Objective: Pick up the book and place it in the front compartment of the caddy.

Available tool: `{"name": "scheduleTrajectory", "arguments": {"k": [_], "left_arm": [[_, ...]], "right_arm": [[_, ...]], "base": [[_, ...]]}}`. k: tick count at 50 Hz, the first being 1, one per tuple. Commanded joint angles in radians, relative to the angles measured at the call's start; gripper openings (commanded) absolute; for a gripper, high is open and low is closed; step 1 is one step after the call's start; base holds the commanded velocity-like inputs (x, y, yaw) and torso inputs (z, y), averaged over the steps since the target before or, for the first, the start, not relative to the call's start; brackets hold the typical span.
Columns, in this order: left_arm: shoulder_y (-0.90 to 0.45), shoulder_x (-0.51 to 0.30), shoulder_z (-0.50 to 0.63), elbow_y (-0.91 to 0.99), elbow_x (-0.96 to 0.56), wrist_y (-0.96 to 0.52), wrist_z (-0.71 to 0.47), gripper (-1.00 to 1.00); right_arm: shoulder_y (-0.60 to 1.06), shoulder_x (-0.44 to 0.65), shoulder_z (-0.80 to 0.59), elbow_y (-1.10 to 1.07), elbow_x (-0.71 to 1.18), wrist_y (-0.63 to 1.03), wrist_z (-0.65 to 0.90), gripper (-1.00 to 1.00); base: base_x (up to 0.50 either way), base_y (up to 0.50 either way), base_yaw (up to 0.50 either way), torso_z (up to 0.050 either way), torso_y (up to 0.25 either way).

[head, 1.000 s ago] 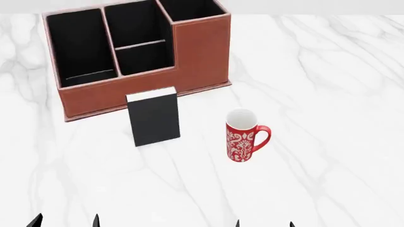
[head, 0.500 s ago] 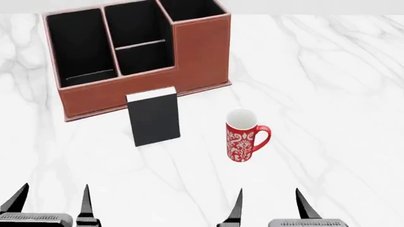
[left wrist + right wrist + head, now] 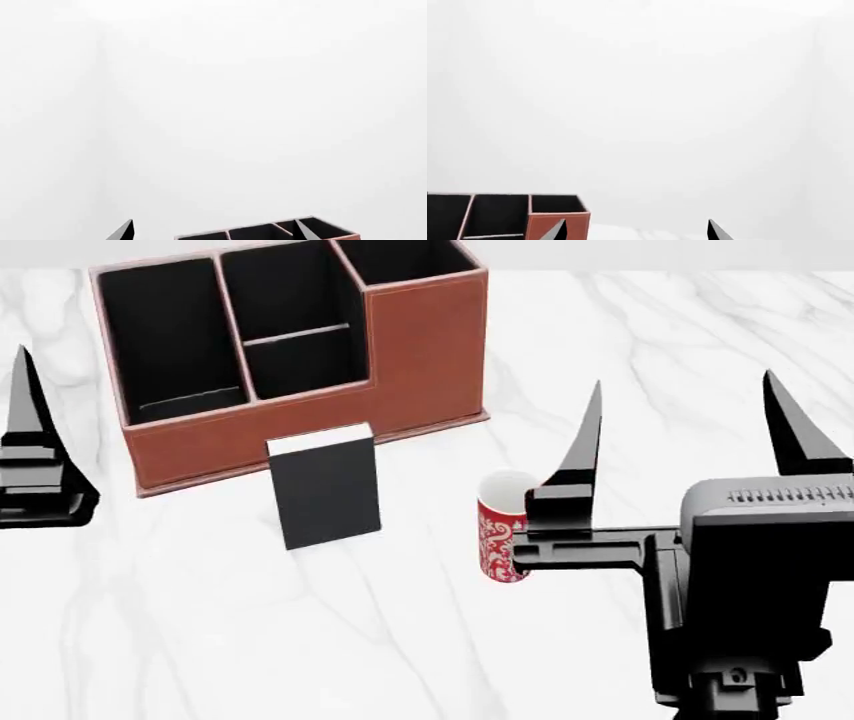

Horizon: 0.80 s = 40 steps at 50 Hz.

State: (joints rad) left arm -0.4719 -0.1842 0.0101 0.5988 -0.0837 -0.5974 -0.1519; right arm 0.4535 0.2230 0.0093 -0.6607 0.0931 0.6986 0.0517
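— Head view first?
— Standing upright on the white marble table (image 3: 667,340): the book (image 3: 324,495), black cover, white page edge on top, just in front of the caddy (image 3: 287,350). Well apart from both end effectors. Right end effector (image 3: 681,440) raised off to the book's right, fingers spread wide, nothing between them. Half hiding the red-and-white mug (image 3: 501,535) with one finger and the bar below it.
— And the left?
— Left end effector (image 3: 27,430) at the view's left edge, only one finger in frame; cannot tell whether apart or together from here. Book to its right, no contact.
— Front compartment?
— Front compartment (image 3: 304,360), small black-lined cell behind the caddy's low front wall, bounded at the back by a thin pale divider. Empty of the book.
— Left wrist view?
— Mostly blank white. Two dark fingertips (image 3: 123,231) set well apart, so open, with the caddy's top rim in the gap. No book in sight.
— Right wrist view?
— Much the same: two tips apart, the caddy's tall corner beside one tip, book out of frame.
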Motion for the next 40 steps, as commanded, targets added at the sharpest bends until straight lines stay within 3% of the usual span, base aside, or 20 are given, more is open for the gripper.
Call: {"name": "scheduleTrajectory", "arguments": {"k": [1, 36, 40], "left_arm": [[-0.053, 0.001, -0.024, 0.071, 0.000, -0.050, 0.026, 1.00], [-0.058, -0.025, -0.002, 0.049, -0.004, -0.031, 0.009, 1.00], [-0.055, -0.027, 0.001, 0.047, -0.004, -0.027, 0.007, 1.00]], "right_arm": [[0.056, 0.006, 0.017, -0.064, -0.002, 0.054, -0.029, 1.00], [0.048, 0.031, -0.054, -0.034, -0.020, 0.024, -0.017, 1.00], [0.047, 0.033, -0.067, -0.026, -0.025, 0.025, -0.015, 1.00]], "base": [[0.00, 0.00, 0.00, 0.000, 0.000], [0.00, 0.49, 0.00, 0.000, 0.000], [0.00, 0.04, 0.00, 0.000, 0.000]]}}
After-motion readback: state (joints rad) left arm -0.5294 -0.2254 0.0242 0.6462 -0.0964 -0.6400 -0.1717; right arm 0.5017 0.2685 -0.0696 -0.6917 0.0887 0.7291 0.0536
